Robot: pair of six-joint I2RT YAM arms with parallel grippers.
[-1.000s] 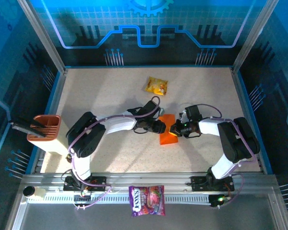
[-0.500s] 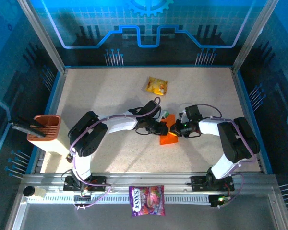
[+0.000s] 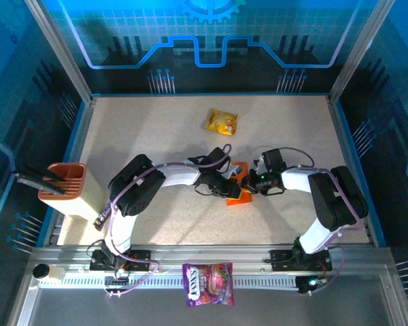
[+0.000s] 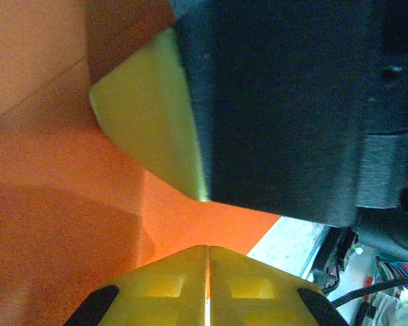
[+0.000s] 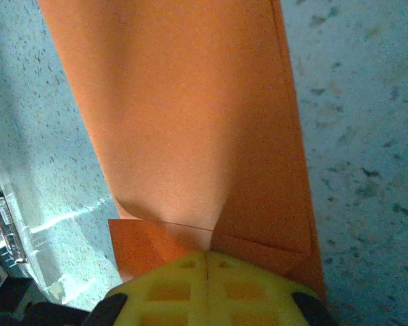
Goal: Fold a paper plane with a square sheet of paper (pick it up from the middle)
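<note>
Two grippers meet at the square sheet of paper (image 3: pixel 237 197), which lies on the speckled table (image 3: pixel 143 129) and is the reference for every position below. The left gripper (image 3: pixel 232 182) comes in from the sheet's left side. In the left wrist view its yellow pads (image 4: pixel 166 288) are almost together with a thin gap between them, and orange paper shows through that gap, so this gripper is not yet closed on the sheet. The right gripper (image 3: pixel 247 181) comes in from the sheet's right side. In the right wrist view its yellow pads (image 5: pixel 170 288) are pressed together and clamp the sheet's near edge. There the paper puckers into a curved wrinkle, and a second, overlapping layer of orange shows beside the pads. From that clamp the sheet runs away as a long flat strip with the table visible on both sides of it. In the top external view most of the sheet is covered by the two wrists. One orange corner shows on the near side of the grippers and a smaller patch on the far side. A dark gripper body with a pale yellow finger (image 4: pixel 149 115) sits directly over the sheet in the left wrist view. A yellow snack packet (image 3: pixel 221 121) lies beyond the sheet's far edge, well apart from it. A purple printed bag (image 3: pixel 208 284) lies well apart on the sheet's near side. A brown-orange holder (image 3: pixel 62 180) stands far to the sheet's left.
</note>
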